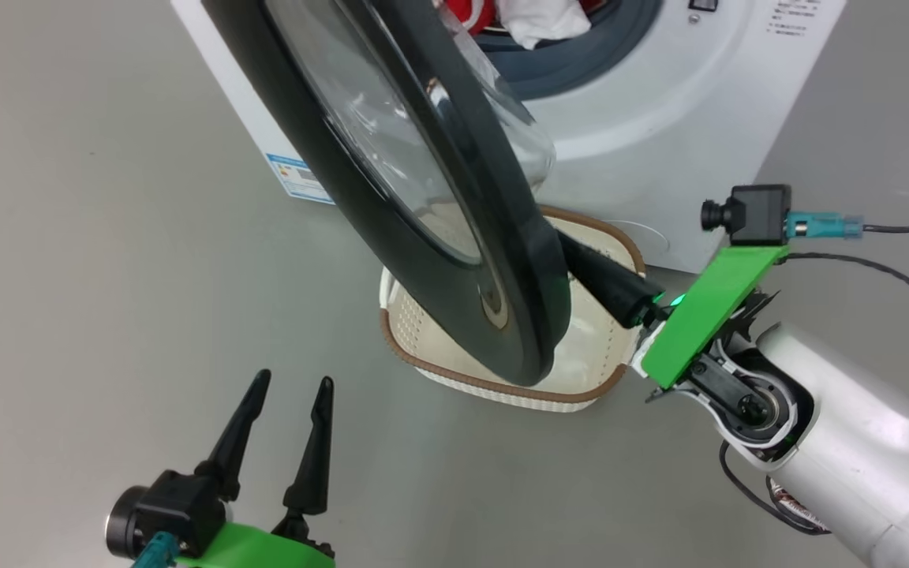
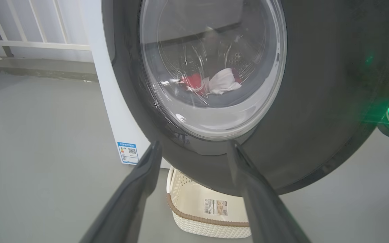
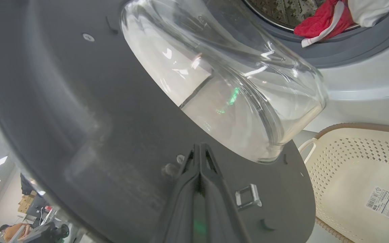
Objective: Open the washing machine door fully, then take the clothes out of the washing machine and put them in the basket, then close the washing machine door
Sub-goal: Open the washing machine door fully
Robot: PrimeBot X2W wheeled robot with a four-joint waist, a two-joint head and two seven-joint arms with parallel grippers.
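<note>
Head view: clothes inside washing machine

Bright even light, soft shadows, white glare on door glass (green glints too)

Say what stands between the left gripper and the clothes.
The washing machine door; in the left wrist view the clothes show through its glass beyond the left gripper.

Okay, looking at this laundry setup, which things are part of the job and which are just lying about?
Job: washing machine door, partly open; clothes, inside the washing machine; basket, under the door; right gripper, shut, at the door's inner face; left gripper, open, empty.
Lying about: white railing; a person in the background.
</note>
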